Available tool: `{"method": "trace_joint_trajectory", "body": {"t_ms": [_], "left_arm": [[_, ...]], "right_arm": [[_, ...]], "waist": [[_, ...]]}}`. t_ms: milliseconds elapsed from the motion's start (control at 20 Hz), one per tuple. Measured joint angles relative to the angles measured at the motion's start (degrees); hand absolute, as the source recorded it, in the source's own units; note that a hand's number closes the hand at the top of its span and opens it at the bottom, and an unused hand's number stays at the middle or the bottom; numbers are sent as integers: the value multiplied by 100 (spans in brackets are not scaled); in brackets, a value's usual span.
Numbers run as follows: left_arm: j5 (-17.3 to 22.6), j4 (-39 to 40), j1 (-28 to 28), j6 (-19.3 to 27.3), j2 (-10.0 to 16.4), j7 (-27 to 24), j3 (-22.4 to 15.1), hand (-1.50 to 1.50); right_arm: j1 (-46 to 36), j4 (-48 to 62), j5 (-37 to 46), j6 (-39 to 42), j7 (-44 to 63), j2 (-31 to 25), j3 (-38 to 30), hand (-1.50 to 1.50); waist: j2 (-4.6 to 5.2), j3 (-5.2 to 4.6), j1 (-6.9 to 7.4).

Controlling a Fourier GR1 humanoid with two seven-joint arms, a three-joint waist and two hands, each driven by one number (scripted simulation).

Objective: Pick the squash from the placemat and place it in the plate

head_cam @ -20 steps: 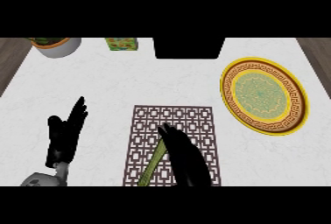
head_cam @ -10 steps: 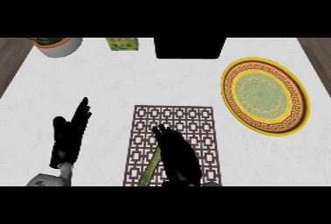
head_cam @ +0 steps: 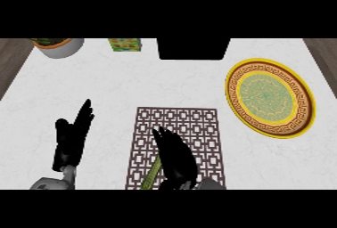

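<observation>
- One small shift: my right hand (head_cam: pixel 175 156) has drifted left over the mat (head_cam: pixel 179 122), fingers straight, nothing pinched, just beside the squash (head_cam: pixel 152 174) at lower centre.
- No grasp yet, so the plate (head_cam: pixel 232 91) at right waits.
- Left hand (head_cam: pixel 71 139) rests open, lower left.

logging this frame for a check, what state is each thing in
squash: lying on the placemat, not held
placemat: flat on the counter
plate: empty
right hand: open, over the placemat beside the squash
left hand: open, resting at lower left
</observation>
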Motion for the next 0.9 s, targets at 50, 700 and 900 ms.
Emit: {"method": "trace_joint_trajectory", "body": {"t_ms": [50,700,900], "left_arm": [[-66,30,4,37,-70,-11,-3,0],[-288,65,24,-344,-257,-25,403,0],[-357,-193,118,-431,-233,138,447,0]], "right_arm": [[40,40,-13,11,-51,1,-19,-150],[-77,618,-105,-193,-475,-62,-28,150],[-276,914,37,-551,-683,-64,121,150]], "waist": [[0,0,-4],[-11,-1,-11],[-34,-9,-6]]}}
